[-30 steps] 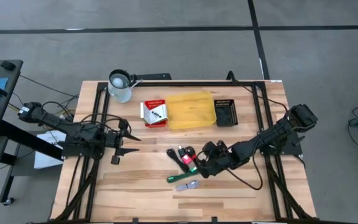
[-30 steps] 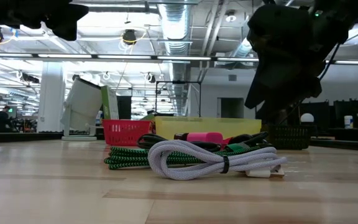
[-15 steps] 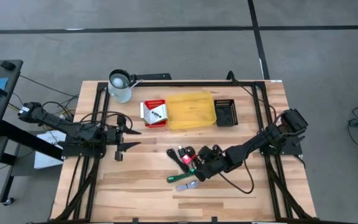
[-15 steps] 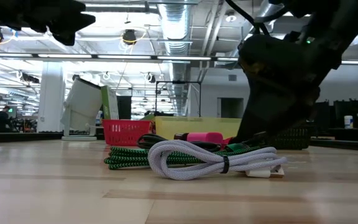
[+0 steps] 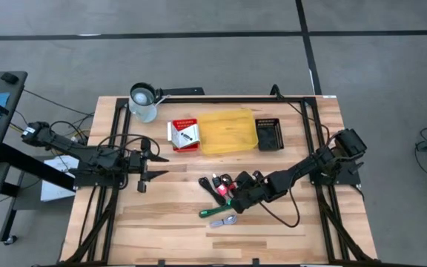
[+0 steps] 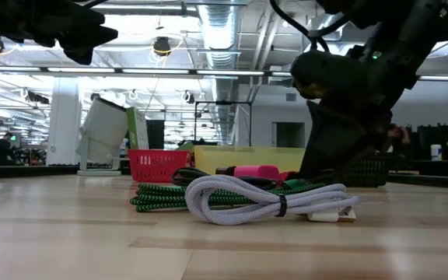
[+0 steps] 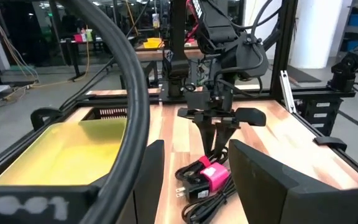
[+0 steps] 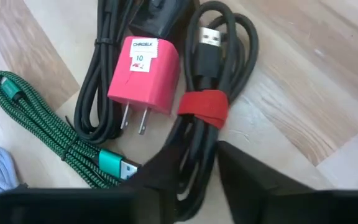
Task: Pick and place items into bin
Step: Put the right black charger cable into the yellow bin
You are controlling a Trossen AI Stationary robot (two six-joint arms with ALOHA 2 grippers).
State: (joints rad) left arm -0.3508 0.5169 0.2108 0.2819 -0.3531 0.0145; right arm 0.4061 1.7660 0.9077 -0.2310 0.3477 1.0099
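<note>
The items lie in a pile [image 5: 221,191] at the table's middle: a black cord bundle with a red strap [image 8: 204,106], a second black cord [image 8: 101,93], a pink plug charger [image 8: 143,74], a green braided cable [image 8: 48,134] and a white-grey coiled cable [image 6: 263,202]. My right gripper [image 8: 201,171] is down on the pile's right side, shut on the strapped black cord. My left gripper [image 5: 153,166] hangs open above the table's left part, touching nothing. The yellow bin [image 5: 228,113] stands at the far middle. My right gripper pinches the strapped black cord bundle between its two fingers at the strands just below the red strap [image 8: 194,152]. The fingers [image 7: 219,134] come from above, pointing down, and lie across the strands. The bundle still rests on the table among the other items.
A red basket [image 5: 184,135] stands left of the bin and a black slotted tray [image 5: 269,133] right of it. A white cup [image 5: 143,101] is at the far left. Black rails run along both sides. Bare wood lies toward the near edge.
My right gripper has come down onto the pile and moved a little toward the table's left, ending at the black cords. My left gripper has edged slightly toward the table's far side. The items have stayed where they were.
</note>
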